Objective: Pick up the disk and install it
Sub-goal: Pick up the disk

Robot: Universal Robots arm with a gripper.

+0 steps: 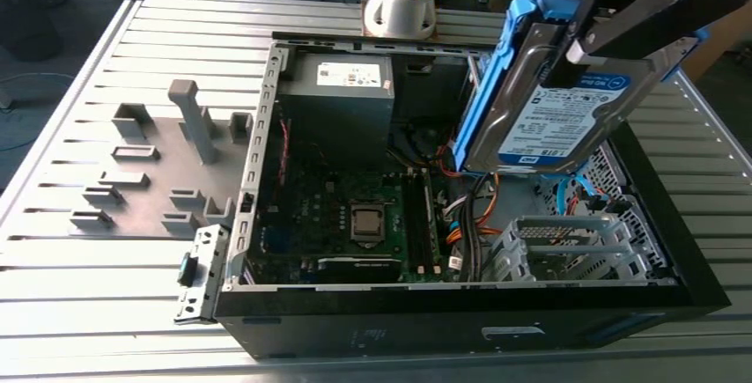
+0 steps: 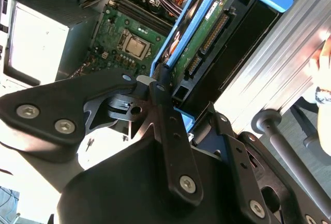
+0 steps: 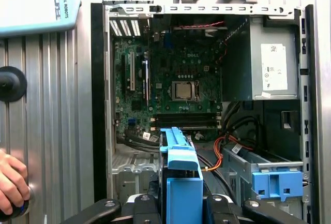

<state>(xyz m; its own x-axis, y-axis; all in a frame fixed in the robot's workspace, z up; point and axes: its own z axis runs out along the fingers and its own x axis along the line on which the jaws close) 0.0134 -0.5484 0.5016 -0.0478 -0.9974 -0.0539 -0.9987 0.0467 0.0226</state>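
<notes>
The tool (image 1: 605,44) clamps the disk (image 1: 552,110) by its flat faces and holds it tilted in the air above the open computer case (image 1: 352,330), over the cables and the metal drive cage (image 1: 564,246) at the exterior view's right. Inside the case lie the motherboard (image 1: 352,216) and the grey power-supply box (image 1: 341,106). The case sits on a slatted metal tabletop (image 1: 70,251). In the first wrist view, a person's hand (image 3: 11,182) rests at the tabletop's edge.
</notes>
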